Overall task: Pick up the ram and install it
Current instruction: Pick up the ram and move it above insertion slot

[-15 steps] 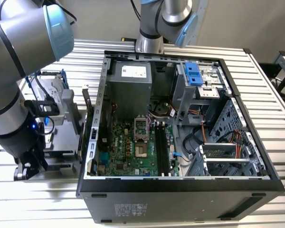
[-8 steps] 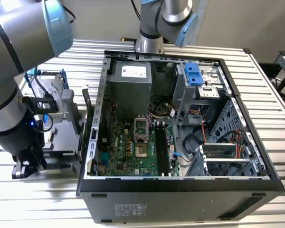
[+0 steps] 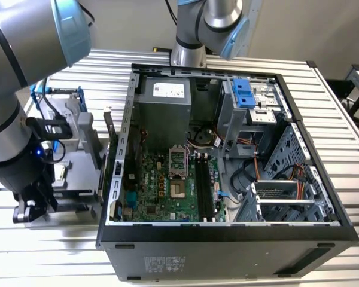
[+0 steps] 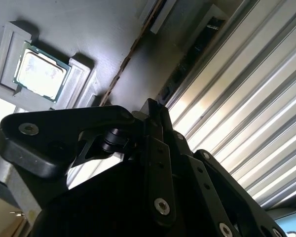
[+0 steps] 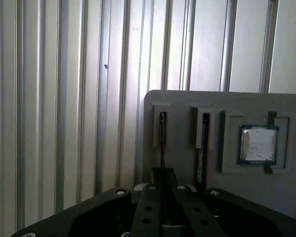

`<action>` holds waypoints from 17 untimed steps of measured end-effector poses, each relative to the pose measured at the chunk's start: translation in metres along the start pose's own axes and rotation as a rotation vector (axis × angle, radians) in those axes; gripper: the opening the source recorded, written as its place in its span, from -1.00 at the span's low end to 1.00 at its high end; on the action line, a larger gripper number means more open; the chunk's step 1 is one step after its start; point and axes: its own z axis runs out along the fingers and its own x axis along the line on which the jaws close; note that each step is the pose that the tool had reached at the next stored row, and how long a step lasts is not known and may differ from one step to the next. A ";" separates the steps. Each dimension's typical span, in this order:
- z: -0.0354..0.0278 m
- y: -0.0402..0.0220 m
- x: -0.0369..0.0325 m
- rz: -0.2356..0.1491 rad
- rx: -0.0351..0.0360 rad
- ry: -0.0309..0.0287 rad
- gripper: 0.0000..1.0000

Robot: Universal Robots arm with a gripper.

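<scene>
The ram (image 5: 162, 140) is a thin dark strip standing on edge in a slot of a grey holder (image 5: 187, 101) that lies on the slatted table. A second such strip (image 5: 205, 148) stands in the slot beside it. My gripper (image 5: 164, 180) is lined up with the first strip, its tip at the strip's near end. In the exterior view the gripper (image 3: 30, 209) hangs low at that view's left, outside the open computer case (image 3: 227, 230). The motherboard's black slots (image 3: 204, 188) lie inside the case. In the second wrist view the gripper (image 4: 150, 111) is right at the holder (image 4: 89, 29).
A small square silver chip (image 5: 258, 144) sits in a recess of the holder, also visible in the second wrist view (image 4: 39, 74). A blue-framed drive bay (image 3: 244, 92) and cables fill the case's far side. The ribbed metal table (image 3: 341, 107) runs all around.
</scene>
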 end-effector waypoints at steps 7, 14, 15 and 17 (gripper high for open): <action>-0.0069 0.0001 0.0000 0.000 -0.0001 0.0001 -1.00; -0.0142 0.0002 -0.0001 0.000 0.0000 0.0000 -1.00; -0.0151 0.0002 -0.0001 0.000 0.0000 0.0000 -1.00; -0.0171 0.0002 -0.0001 0.000 0.0000 0.0000 -1.00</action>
